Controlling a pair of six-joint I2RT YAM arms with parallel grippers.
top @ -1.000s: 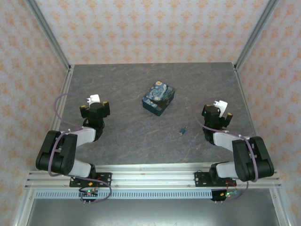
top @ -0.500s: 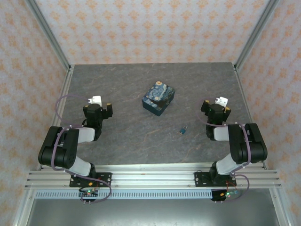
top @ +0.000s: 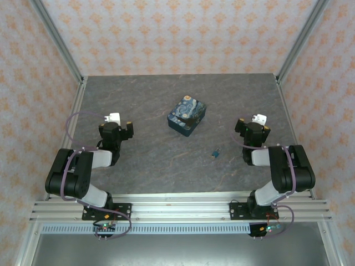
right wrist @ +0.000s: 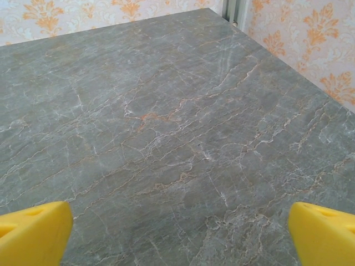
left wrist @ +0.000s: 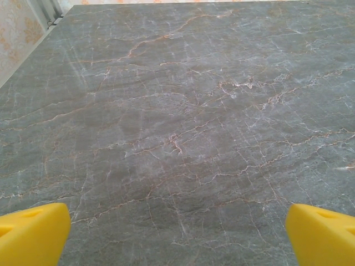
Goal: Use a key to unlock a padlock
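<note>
The tiny teal padlock (top: 216,152) lies on the dark stone table (top: 155,160), right of centre and nearer the right arm. The key is too small to make out beside it. My left gripper (top: 115,124) hovers over the table's left side, far from the padlock. Its yellow fingers (left wrist: 33,233) stand wide apart and the left gripper (left wrist: 177,235) has only bare table between them. My right gripper (top: 253,125) hangs to the right of the padlock and a little beyond it. That right gripper (right wrist: 177,235) is open too, its yellow fingers (right wrist: 324,233) holding nothing.
A rectangular box (top: 187,116) with a blue-and-yellow painted print sits near the table's middle, beyond the padlock. Metal frame posts (top: 58,41) and patterned walls (top: 177,33) close in the table on the left, back and right.
Both arms drew their elbows up and inward during the first half second. The right gripper shifted slightly left. Since then nothing has visibly moved, and both grippers stayed open.
</note>
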